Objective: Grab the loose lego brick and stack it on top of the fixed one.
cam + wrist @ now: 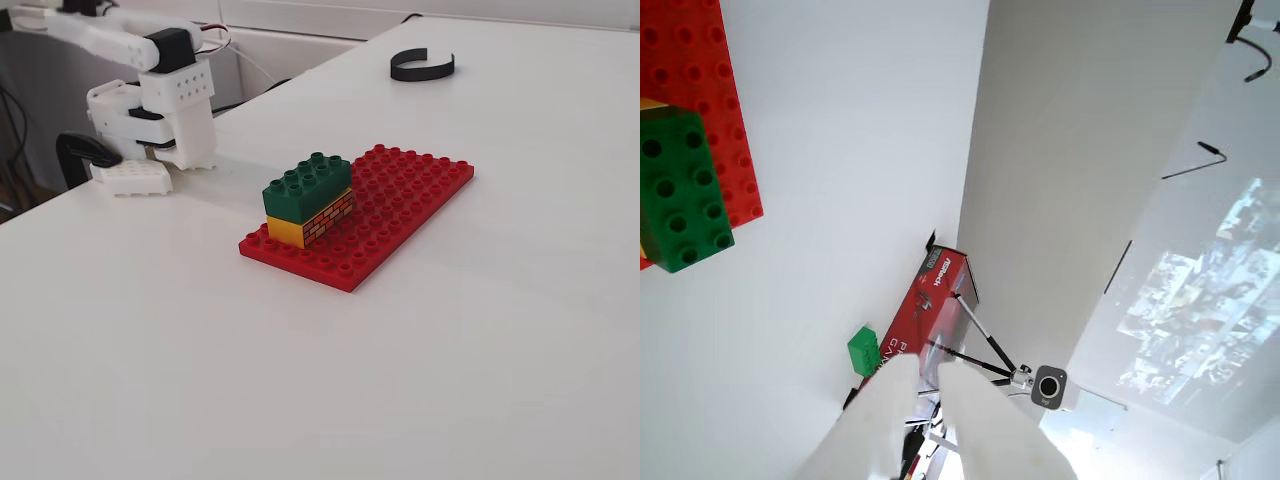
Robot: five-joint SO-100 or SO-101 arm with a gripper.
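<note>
In the wrist view, the gripper [928,372] enters from the bottom edge, its 2 white fingers [985,420] spread a little at the tips with nothing between them. The loose lego brick [680,190], dark green with 2 rows of studs, sits at the far left edge, well apart from the jaws, with a sliver of yellow showing beneath it. It stands on the red baseplate [700,70]. Past the fingertips lie a small green block [863,351], a red box [925,305] and a webcam on a tripod [1048,386].

In the fixed view, the green brick [308,184] rests squarely on top of the fixed one [310,221], the yellow brick with brick-wall sides, near the left end of the baseplate [415,195]. The arm [165,95] is folded at the upper left of the white table [450,380], well away from the stack; its jaws cannot be made out here. A black curved strip [421,66] lies at the far side.
</note>
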